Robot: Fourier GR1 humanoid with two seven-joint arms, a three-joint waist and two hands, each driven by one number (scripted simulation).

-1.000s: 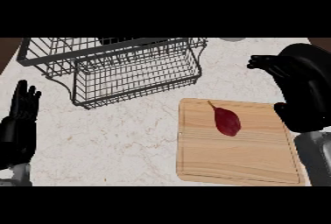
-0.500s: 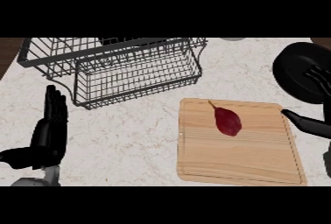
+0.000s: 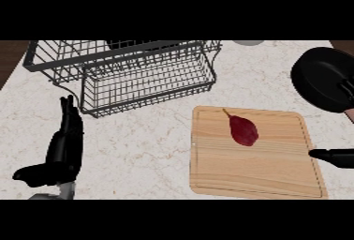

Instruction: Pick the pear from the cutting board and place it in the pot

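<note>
Pear (image 3: 243,130) lies on the board (image 3: 256,180), in its upper middle part, stem pointing up-left. It is dark red, lying flat, nothing touching it.

Pot (image 3: 323,78) sits at the right edge of the counter (image 3: 152,140), above the board and apart from it; it is black, partly cut off by the view's edge.

Right hand (image 3: 334,157) shows only as a thumb over the board's right edge and fingertips over the pot, well apart from the pear. Too little of it is in view; cannot tell whether its fingers are apart or together.

Left hand (image 3: 63,150) is at lower left over the counter, seen edge-on, fingers straight and together pointing up, thumb out to the lower left. It holds nothing, moving slowly to the right.

Wire rack (image 3: 131,70) stands at upper left of the counter, above the left hand and up-left of the board, not touching either. A small pale round thing (image 3: 247,42) peeks in at the top edge.
</note>
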